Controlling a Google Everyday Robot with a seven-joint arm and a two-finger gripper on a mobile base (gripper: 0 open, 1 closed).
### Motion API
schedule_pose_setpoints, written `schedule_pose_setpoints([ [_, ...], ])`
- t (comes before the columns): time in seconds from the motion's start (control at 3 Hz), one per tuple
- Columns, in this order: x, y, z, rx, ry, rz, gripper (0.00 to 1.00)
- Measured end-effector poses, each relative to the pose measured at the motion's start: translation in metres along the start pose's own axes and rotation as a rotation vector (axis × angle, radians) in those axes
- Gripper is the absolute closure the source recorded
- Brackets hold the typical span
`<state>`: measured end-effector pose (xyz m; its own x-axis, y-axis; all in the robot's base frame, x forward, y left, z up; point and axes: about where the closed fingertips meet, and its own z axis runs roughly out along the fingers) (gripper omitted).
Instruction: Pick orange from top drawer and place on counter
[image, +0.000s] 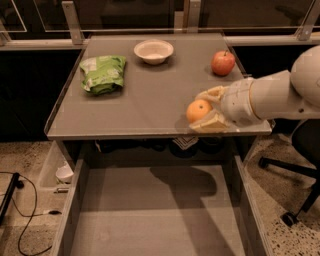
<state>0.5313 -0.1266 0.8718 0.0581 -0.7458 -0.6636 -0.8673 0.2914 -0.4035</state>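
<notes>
Hovering over the front right corner of the desk (150, 97), the gripper (202, 111) has the orange (198, 110) pinched between its pale fingers (214, 123), which are closed only as far as the fruit allows. The orange sits near the front edge; I can't tell whether it touches the surface. Below, the top drawer (155, 210) stands pulled out. I'd judge the carry still under way and the placing yet to come. The next move is to carry the fruit farther inward across the desk, toward the white bowl, then part the fingers gently so it doesn't roll.
</notes>
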Motion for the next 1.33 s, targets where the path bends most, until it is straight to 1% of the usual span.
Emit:
schedule_pose_setpoints([
  [0.33, -0.013, -0.056, 0.013, 0.052, -0.030, -0.031, 1.00],
  [0.67, -0.023, -0.102, 0.034, 0.049, -0.096, -0.026, 1.00],
  [1.0, -0.026, -0.129, 0.061, 0.004, -0.159, 0.009, 1.00],
  [1.33, -0.023, -0.126, 0.092, -0.094, -0.170, 0.052, 1.00],
])
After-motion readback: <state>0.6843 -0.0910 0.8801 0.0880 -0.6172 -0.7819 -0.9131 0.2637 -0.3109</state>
